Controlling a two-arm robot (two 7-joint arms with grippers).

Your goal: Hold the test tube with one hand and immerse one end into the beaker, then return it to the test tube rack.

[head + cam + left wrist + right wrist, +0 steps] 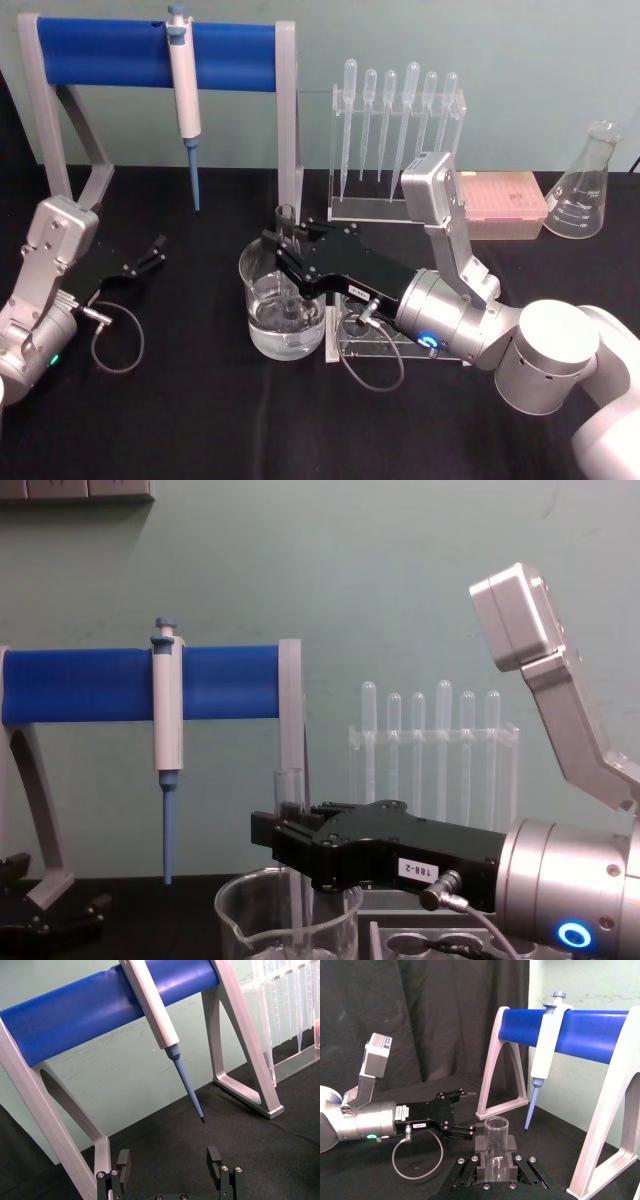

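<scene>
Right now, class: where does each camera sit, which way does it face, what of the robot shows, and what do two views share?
Head view: high, looking down on the table; both arms, right gripper holding the test tube in the beaker, left gripper parked left.
Chest view: low, looking forward across the table; right gripper shows.
Left wrist view: faces the pipettor; its open fingers show.
Right wrist view: faces the left gripper; its fingers clamp the test tube.
Shared: pipettor, all four.

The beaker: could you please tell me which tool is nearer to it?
Right. The right tool holds the test tube above the beaker, lower end inside; the left tool sits open, apart to its left.
</scene>
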